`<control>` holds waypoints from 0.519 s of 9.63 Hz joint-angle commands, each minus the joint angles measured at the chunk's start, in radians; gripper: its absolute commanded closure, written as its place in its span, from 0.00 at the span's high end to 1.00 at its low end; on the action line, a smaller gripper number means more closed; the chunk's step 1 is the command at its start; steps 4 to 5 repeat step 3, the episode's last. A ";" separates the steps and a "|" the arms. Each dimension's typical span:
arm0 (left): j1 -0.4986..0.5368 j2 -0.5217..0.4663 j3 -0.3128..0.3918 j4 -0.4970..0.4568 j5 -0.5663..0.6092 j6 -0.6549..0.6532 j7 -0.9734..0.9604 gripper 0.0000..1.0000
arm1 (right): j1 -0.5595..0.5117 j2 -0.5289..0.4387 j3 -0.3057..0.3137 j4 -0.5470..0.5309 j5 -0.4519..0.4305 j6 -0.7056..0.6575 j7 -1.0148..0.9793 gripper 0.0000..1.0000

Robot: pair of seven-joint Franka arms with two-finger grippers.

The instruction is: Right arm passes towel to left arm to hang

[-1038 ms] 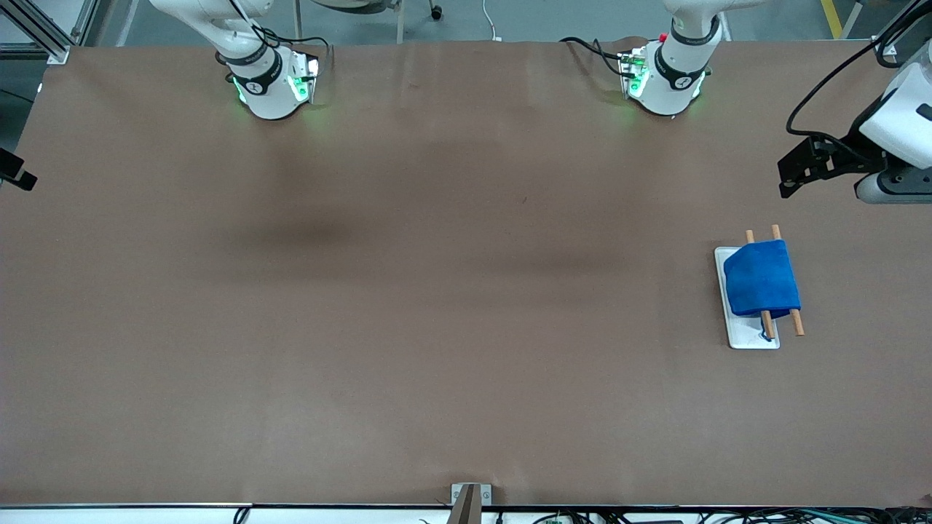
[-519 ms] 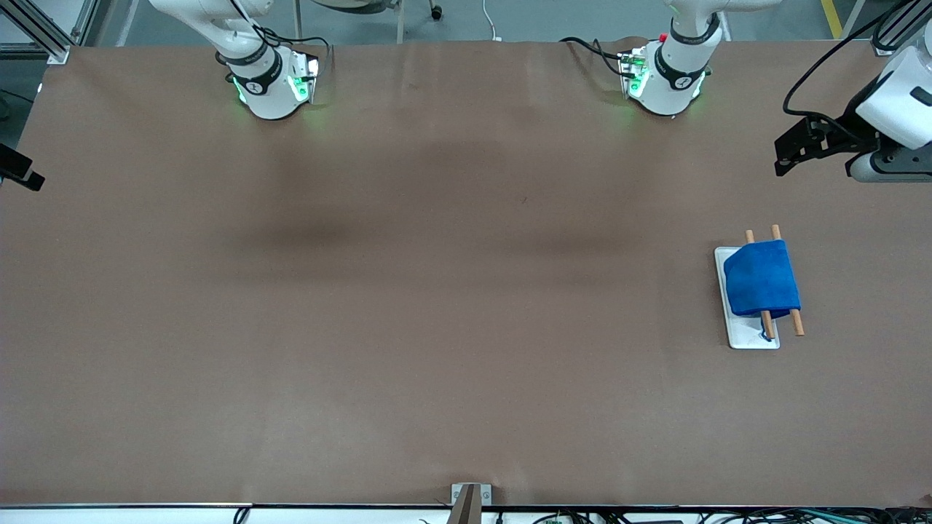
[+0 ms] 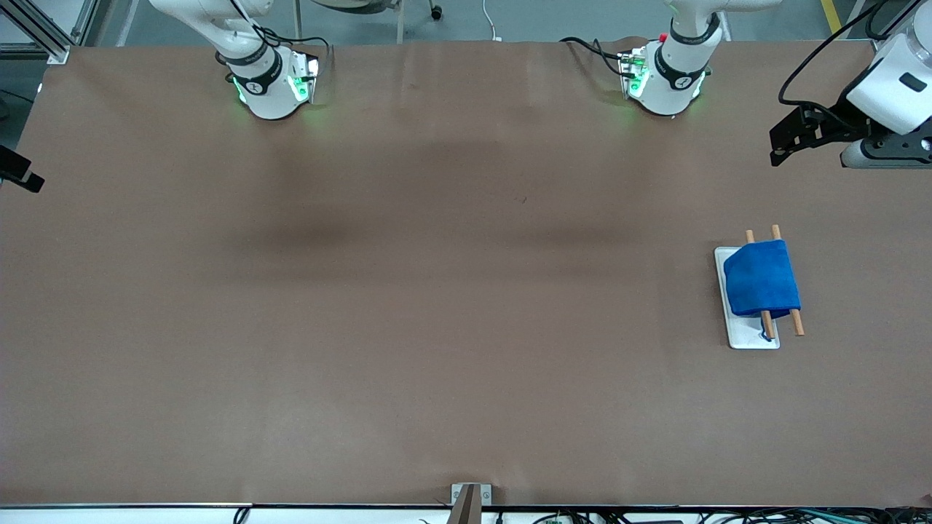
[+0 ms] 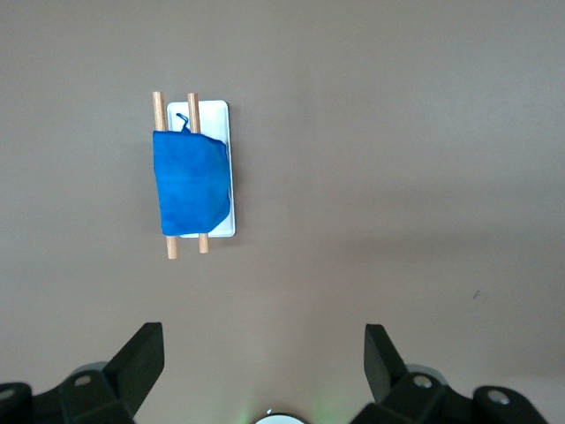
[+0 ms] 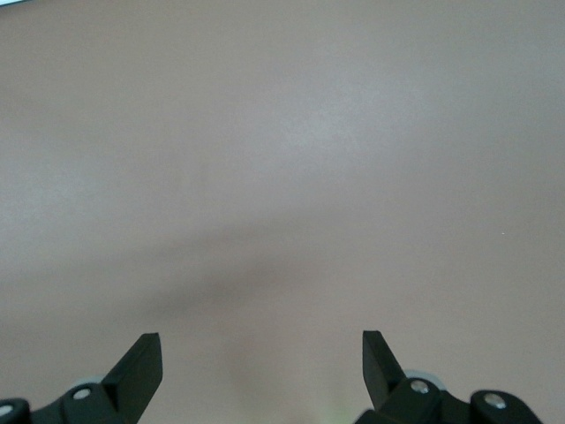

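— So, how does the towel (image 3: 761,279) look?

— Bright blue and soft, folded over two wooden rods (image 3: 786,314) of a small rack with a white base (image 3: 750,338). The rod ends stick out of the cloth on both sides, and a thin blue loop hangs from its edge nearer the front camera. The rack stands on the brown table (image 3: 437,306) toward the left arm's end, roughly midway between the bases and the front edge.

— Anything different from a second ago?

— The towel and rack have not shifted. The left gripper (image 3: 780,145) has drawn up and away from the rack, toward the bases' edge of the table. The right gripper (image 3: 18,173) barely changed; it sits a touch lower at the frame's edge than a second ago.

— And the arms' poses?

— The left arm reaches out from its base with its wrist high above the table's end; its wrist view looks straight down on the rack, and the left gripper's fingers (image 4: 141,358) stand wide apart with nothing between them. The right arm hangs over the table's other end, only a dark tip showing in the front view. Its fingers (image 5: 141,362) are also spread wide, holding nothing, over bare brown surface.
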 commanded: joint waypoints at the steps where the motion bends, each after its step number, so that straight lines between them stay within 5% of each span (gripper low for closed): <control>1: -0.008 -0.011 0.005 -0.052 0.002 0.025 -0.002 1.00 | -0.005 0.001 -0.001 0.006 0.016 0.004 -0.014 1.00; 5: -0.008 -0.011 0.005 -0.049 0.002 0.023 -0.005 1.00 | -0.007 0.000 -0.004 0.006 0.004 0.002 -0.072 1.00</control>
